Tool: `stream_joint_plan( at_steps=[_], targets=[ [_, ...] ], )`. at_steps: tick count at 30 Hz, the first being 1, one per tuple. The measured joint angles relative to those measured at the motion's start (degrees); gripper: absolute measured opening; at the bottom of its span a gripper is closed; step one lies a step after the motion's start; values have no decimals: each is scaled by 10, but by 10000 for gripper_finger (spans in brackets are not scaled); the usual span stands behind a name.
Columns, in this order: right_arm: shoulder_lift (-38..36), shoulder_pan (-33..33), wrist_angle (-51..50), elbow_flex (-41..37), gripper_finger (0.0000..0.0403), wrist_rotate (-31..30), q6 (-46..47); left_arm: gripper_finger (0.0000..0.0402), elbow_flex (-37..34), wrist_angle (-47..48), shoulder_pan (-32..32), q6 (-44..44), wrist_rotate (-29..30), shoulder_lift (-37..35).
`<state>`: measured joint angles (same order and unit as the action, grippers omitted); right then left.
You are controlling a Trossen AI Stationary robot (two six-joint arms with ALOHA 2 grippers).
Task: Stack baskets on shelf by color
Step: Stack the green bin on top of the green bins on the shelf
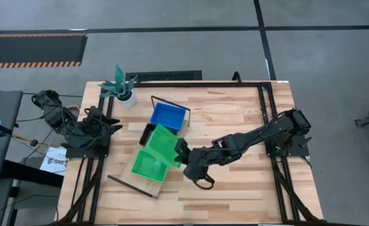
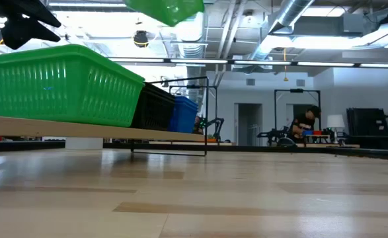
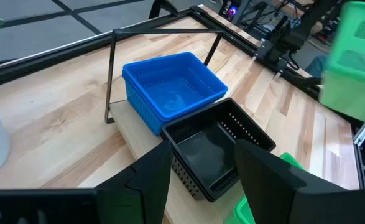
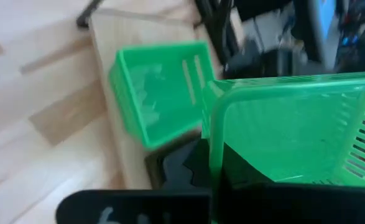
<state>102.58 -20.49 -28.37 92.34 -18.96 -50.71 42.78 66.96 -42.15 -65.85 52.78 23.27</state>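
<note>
right tool [image 1: 183, 152] grips a tilted green basket [image 1: 164, 143]; left tool [image 3: 201, 180] open; no readable writing.

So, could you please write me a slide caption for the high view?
Right gripper carries a green perforated plastic basket above another green basket on the light-wood shelf.

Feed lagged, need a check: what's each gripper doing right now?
Left gripper: open, empty, waiting near the black basket.
Right gripper: shut on a green basket, held above the shelf.
</note>
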Motion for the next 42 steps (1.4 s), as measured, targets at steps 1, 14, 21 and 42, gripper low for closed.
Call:
stream_joint_plan(
  at_steps=[1, 14, 21, 42],
  targets=[
    [7, 0, 15, 1, 5, 7, -9, 169, 0, 0, 0, -1, 1, 0],
    [132, 0, 107, 49, 8, 32, -136, 169, 0, -1, 0, -13, 6, 2],
    [169, 1, 60, 83, 10, 52, -141, 169, 0, -4, 0, -15, 2, 4],
    [185, 15, 41, 81, 16, 72, -130, 169, 0, -5, 0, -15, 1, 4]
  ],
)
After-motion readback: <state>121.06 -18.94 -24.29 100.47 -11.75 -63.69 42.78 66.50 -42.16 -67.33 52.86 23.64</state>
